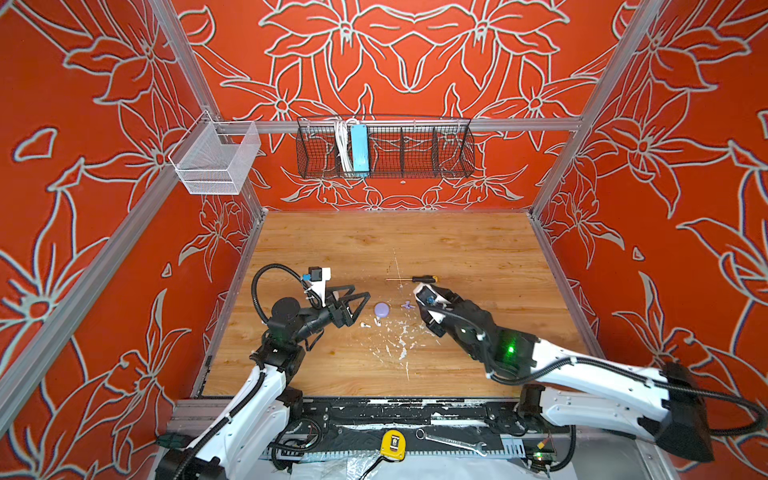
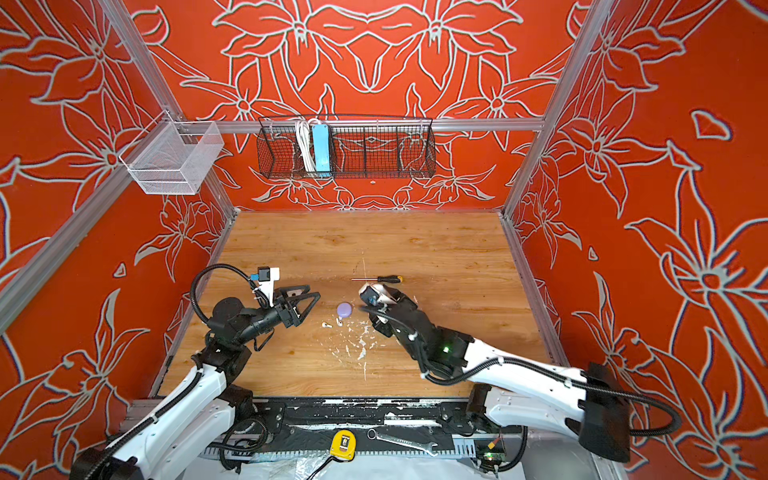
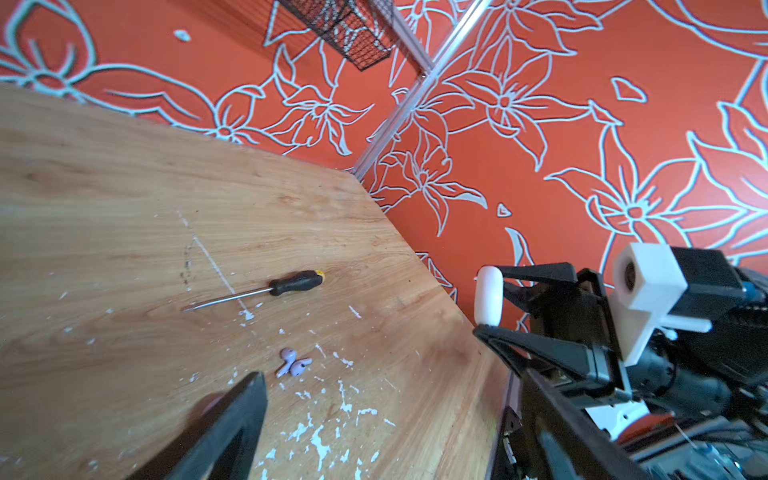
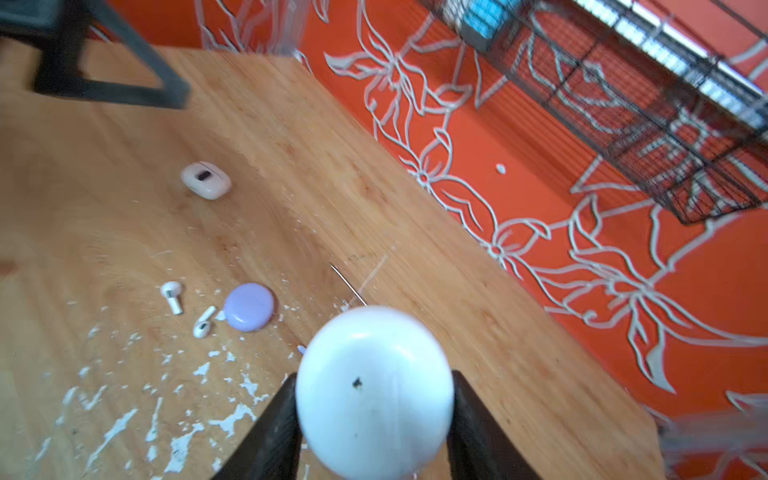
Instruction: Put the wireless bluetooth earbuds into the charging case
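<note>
Two white earbuds [image 4: 171, 295] beside lilac case [image 4: 249, 307], right fingers [image 4: 274, 424] clamped on white case [image 4: 374, 390], left fingers [image 3: 232, 419] apart, empty

Wood table [image 1: 457, 249]: screwdriver [image 1: 415, 279] approx centre, shaft parallel w/ far edge. Nearer the front edge: lilac case [image 1: 381, 309], 2 white earbuds [image 1: 365, 325] just beside it, lilac earbud pair [image 1: 407, 306] on its right-edge side. Pale pink case [image 4: 205, 180] twd left edge. Paint flecks [image 1: 399, 345] twd front edge.
</note>
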{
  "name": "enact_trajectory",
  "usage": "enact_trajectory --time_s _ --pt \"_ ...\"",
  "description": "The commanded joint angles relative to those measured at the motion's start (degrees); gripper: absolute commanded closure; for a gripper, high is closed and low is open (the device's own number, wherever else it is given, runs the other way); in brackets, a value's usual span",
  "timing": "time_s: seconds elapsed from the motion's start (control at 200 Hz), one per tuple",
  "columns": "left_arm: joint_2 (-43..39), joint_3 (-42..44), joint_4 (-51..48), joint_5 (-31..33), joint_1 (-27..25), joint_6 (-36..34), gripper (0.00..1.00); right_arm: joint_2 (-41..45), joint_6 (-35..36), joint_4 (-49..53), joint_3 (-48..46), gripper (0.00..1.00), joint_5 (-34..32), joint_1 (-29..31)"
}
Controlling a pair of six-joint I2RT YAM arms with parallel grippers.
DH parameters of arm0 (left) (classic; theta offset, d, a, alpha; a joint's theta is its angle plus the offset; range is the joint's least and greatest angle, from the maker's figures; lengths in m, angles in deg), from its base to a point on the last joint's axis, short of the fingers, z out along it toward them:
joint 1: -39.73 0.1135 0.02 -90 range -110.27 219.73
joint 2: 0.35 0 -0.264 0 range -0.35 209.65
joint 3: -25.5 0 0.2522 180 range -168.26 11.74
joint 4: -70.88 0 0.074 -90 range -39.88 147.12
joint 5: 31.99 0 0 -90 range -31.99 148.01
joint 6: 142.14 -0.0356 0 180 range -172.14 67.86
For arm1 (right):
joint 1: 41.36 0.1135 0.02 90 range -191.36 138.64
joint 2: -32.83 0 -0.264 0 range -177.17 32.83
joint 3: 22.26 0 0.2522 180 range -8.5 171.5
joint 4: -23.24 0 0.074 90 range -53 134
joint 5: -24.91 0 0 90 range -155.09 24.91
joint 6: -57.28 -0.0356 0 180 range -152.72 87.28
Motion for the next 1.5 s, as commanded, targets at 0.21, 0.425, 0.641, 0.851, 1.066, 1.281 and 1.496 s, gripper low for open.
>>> enact_trajectory --time_s 0.21,0.425,0.641,0.851,1.066,1.281,1.496 --pt "1.00 -5.74 -2.33 -4.10 -10.99 -9.43 0.07 11.88 7.62 -11.67 -8.44 0.89 14.73 0.21" --pt "2.62 -9.46 -10.19 5.69 -20.46 -15.27 0.16 8.22 5.59 -13.32 -7.55 0.90 14.30 0.20" --pt "8.18 -12.22 -12.66 14.04 -27.15 -17.69 0.30 5.56 5.14 -14.78 -7.05 0.92 12.46 0.36" --pt "16.33 -16.74 -16.13 16.35 -30.10 -18.94 0.40 4.86 4.46 -15.12 -7.08 0.92 11.81 0.38" --pt "17.73 -17.13 -15.73 16.46 -30.88 -18.83 0.43 2.06 4.52 -15.51 -6.45 0.92 11.56 0.43" --pt "17.47 -17.03 -15.79 15.80 -30.92 -19.16 0.53 3.60 4.35 -16.60 -7.30 0.92 11.32 0.47" --pt "19.96 -18.33 -14.49 9.07 -30.92 -18.69 0.51 4.17 4.26 -16.59 -7.46 0.92 11.51 0.47"
